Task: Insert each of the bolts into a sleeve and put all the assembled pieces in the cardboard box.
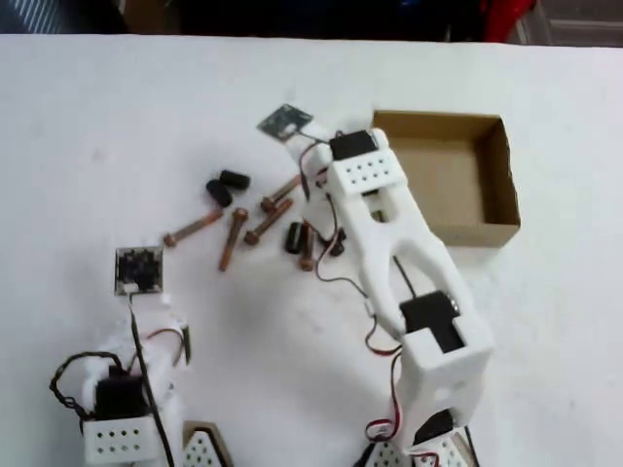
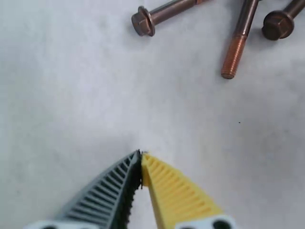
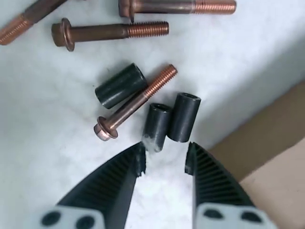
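Note:
Several copper bolts (image 1: 234, 238) and black sleeves (image 1: 226, 187) lie loose at the table's middle. My right gripper (image 3: 165, 160) is open just short of two sleeves (image 3: 157, 126) that lie side by side. The nearer one sits ahead of the gap between the fingers. A third sleeve (image 3: 120, 86) rests against a bolt (image 3: 136, 102), with more bolts (image 3: 109, 32) beyond. The right arm (image 1: 365, 175) is beside that cluster in the high view. My left gripper (image 2: 141, 156) is shut on nothing, low over bare table, with three bolts (image 2: 157, 14) farther off.
The cardboard box (image 1: 509, 185) stands open to the right of the right arm, and its edge (image 3: 267, 152) is close beside the right gripper. The left arm (image 1: 122, 409) sits at the table's near left. White table surface stretches around the parts.

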You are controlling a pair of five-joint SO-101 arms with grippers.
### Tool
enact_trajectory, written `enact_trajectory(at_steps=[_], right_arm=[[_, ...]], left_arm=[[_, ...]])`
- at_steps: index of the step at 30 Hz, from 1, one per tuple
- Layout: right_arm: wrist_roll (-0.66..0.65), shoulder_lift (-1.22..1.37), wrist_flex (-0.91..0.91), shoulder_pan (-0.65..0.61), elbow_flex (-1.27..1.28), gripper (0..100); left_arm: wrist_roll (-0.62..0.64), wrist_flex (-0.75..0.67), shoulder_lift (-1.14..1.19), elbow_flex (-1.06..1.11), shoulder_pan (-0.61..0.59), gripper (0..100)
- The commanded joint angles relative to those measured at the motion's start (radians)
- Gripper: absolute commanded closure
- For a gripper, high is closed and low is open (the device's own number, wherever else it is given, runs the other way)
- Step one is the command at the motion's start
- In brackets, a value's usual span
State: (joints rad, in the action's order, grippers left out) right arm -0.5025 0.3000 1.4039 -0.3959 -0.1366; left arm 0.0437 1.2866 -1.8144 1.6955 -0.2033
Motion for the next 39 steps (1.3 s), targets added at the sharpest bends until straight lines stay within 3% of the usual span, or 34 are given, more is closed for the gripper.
enact_trajectory(at_steps=[1,11,17,27,39], right_arm=[[-0.005,-0.061,0.021,0.021,-0.041,86.5],[-0.009,-0.064,0.035,0.151,-0.003,86.5],[-0.106,-0.061,-0.048,0.179,0.048,86.5],[-0.104,0.030,-0.140,0.048,0.074,86.8],[-0.103,0.134,-0.143,-0.002,0.077,86.8]], left_arm=[[0.012,-0.003,-0.008,-0.002,-0.010,98],[0.012,-0.003,-0.008,-0.002,-0.010,98],[0.012,-0.003,-0.008,-0.002,-0.010,98],[0.012,-0.003,-0.008,-0.002,-0.010,98],[0.012,-0.003,-0.008,-0.002,-0.010,98]])
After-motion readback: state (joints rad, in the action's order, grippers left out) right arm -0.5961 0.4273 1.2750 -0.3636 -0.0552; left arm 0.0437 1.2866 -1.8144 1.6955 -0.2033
